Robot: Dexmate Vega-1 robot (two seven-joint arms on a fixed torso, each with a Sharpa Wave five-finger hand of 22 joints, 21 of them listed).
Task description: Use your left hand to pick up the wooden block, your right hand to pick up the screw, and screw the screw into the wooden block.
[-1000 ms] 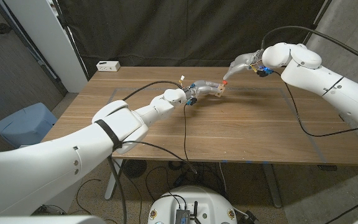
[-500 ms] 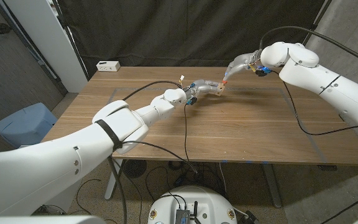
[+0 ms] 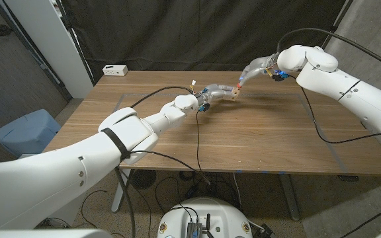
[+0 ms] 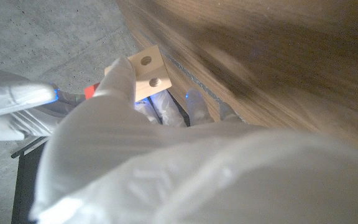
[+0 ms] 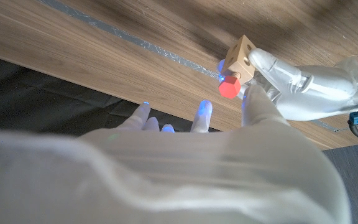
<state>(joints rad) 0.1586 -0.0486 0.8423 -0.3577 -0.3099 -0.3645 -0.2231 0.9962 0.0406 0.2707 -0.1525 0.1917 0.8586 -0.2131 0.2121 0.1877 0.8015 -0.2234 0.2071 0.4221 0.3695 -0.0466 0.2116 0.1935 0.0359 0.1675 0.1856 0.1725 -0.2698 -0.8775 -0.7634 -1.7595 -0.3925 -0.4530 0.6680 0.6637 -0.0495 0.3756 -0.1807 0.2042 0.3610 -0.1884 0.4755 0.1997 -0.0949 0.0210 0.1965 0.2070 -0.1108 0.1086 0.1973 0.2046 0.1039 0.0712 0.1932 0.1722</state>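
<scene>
Above the table's far middle, my left hand (image 3: 211,93) holds the small pale wooden block (image 3: 233,95) out toward the right. In the left wrist view the block (image 4: 148,71) shows a face with two holes. My right hand (image 3: 254,68) reaches in from the right and pinches the red-headed screw (image 3: 239,85) at its fingertips. In the right wrist view the screw (image 5: 229,87) sits against the block (image 5: 241,53), which my left hand (image 5: 306,93) grips from the other side. How deep the screw's tip sits is hidden.
A white box (image 3: 114,69) sits on the wooden table (image 3: 256,142) at its far left corner. A black cable (image 3: 197,142) hangs from my left wrist across the table. A blue bin (image 3: 25,132) stands on the floor at the left. Black curtains hang behind.
My right hand has barely moved, and the screw was already at the block. My left hand and the block have stayed put.
</scene>
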